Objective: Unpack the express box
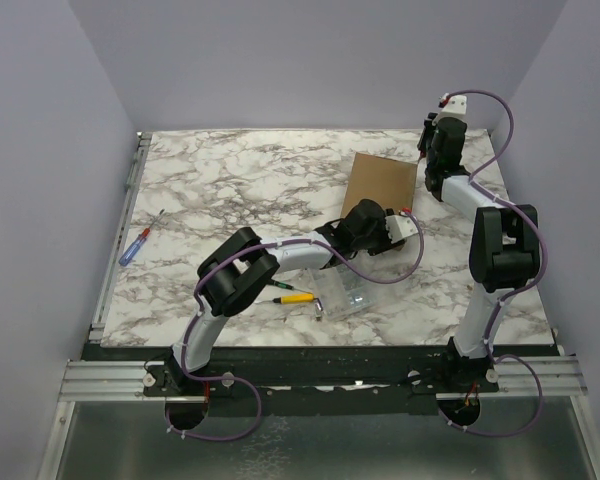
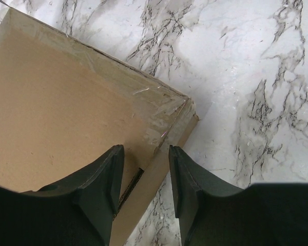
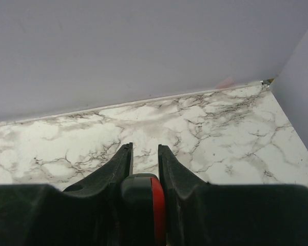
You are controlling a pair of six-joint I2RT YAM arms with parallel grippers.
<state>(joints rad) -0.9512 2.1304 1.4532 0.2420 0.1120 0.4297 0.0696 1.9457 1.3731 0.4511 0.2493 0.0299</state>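
The express box (image 1: 380, 185), flat brown cardboard, lies on the marble table right of centre. In the left wrist view the express box (image 2: 56, 102) fills the left side, with clear tape (image 2: 159, 110) over its corner and a dark slit under the lid edge. My left gripper (image 1: 400, 230) (image 2: 146, 151) is open at that corner: one finger over the lid, the other over bare table, gripping nothing. My right gripper (image 1: 435, 135) (image 3: 145, 148) is raised near the back right, shut on a black and red tool handle (image 3: 143, 205).
A clear plastic case (image 1: 345, 295) and a yellow and black tool (image 1: 295, 297) lie in front of the left arm. A blue and red screwdriver (image 1: 135, 243) lies at the table's left edge. Lilac walls close off the back and both sides.
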